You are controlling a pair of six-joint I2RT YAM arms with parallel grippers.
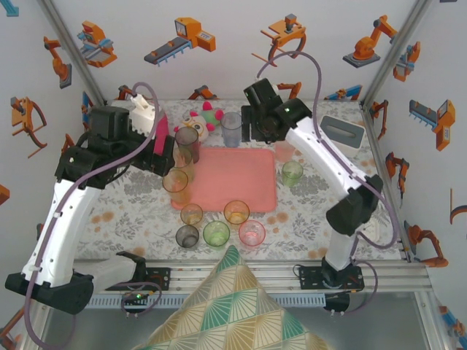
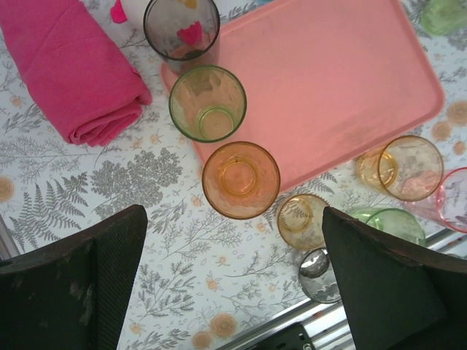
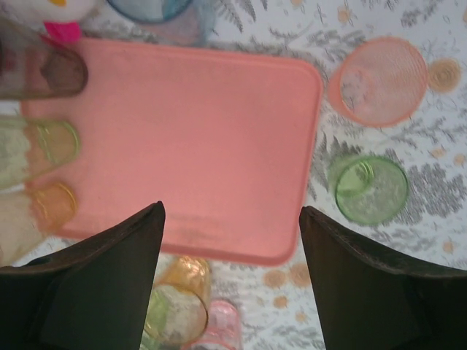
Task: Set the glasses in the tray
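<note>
The salmon-pink tray (image 1: 237,182) lies mid-table with a bare floor (image 2: 328,80) (image 3: 175,138). Along its left rim stand tall grey (image 2: 181,25), green (image 2: 208,102) and orange (image 2: 241,179) glasses. Short amber (image 1: 236,211), amber (image 1: 191,214), grey (image 1: 187,235), green (image 1: 216,232) and pink (image 1: 252,232) glasses stand in front of it. A bluish glass (image 1: 231,127) is behind it, with salmon (image 3: 378,82) and green (image 3: 368,188) glasses to its right. My left gripper (image 2: 233,277) hovers open above the cloth near the orange glass. My right gripper (image 3: 232,240) hovers open near the tray's back right corner.
A magenta rolled towel (image 2: 73,73) lies left of the tall glasses. A plush toy (image 1: 204,117) sits at the back, and a white-rimmed grey box (image 1: 343,131) at the back right. A patterned cushion (image 1: 233,306) covers the near edge.
</note>
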